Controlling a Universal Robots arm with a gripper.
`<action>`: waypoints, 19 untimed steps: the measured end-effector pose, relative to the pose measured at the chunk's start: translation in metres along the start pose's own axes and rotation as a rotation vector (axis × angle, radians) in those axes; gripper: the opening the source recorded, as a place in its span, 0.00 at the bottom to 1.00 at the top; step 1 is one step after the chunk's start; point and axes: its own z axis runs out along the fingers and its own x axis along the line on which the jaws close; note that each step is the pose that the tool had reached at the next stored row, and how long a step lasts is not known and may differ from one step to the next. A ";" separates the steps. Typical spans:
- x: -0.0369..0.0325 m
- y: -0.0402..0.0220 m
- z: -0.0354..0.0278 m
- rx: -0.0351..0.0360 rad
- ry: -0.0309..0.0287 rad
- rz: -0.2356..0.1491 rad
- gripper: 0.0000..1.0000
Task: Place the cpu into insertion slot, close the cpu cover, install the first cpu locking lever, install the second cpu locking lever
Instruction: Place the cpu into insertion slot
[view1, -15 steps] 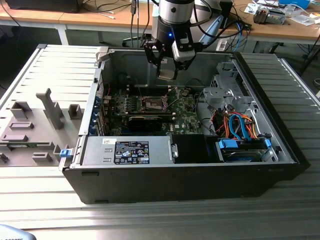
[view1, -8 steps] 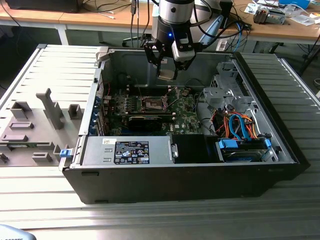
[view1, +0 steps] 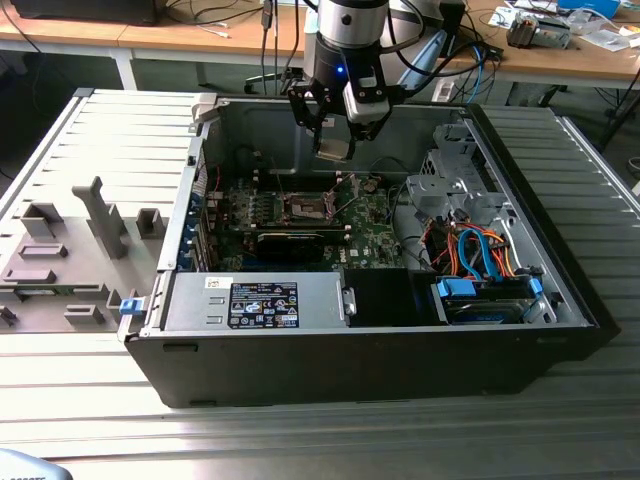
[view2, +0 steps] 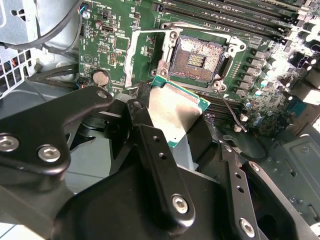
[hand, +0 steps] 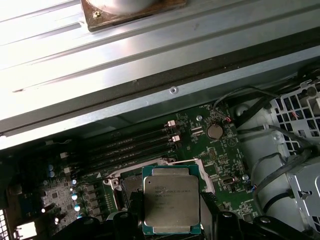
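My gripper (view1: 335, 140) hangs above the open computer case, shut on the cpu (view1: 333, 149), a flat square chip with a silver-grey top. In the second wrist view the cpu (view2: 175, 112) sits between the black fingers (view2: 150, 142), a little short of the insertion slot (view2: 197, 59), a dark square socket with bare contacts on the green motherboard (view2: 112, 47). The cpu cover (view2: 131, 62) stands swung open beside the socket. A thin wire lever (view2: 229, 111) juts out at the socket's other side. In the first wrist view the cpu (hand: 171, 200) hides most of the socket (hand: 129, 186).
The case's metal walls (view1: 200, 190) surround the board. A power supply (view1: 260, 303) lies at the front, and a drive cage (view1: 450, 190) with blue and orange cables (view1: 480, 255) is on the exterior view's right. A grey fixture tray (view1: 70, 250) sits outside on the left.
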 end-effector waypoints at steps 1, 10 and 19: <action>0.0000 0.0000 0.0000 0.0000 0.0000 0.001 0.55; 0.0000 0.0000 0.0001 -0.0001 -0.0008 0.009 0.55; 0.0000 0.0000 0.0002 -0.0002 -0.0014 0.016 0.55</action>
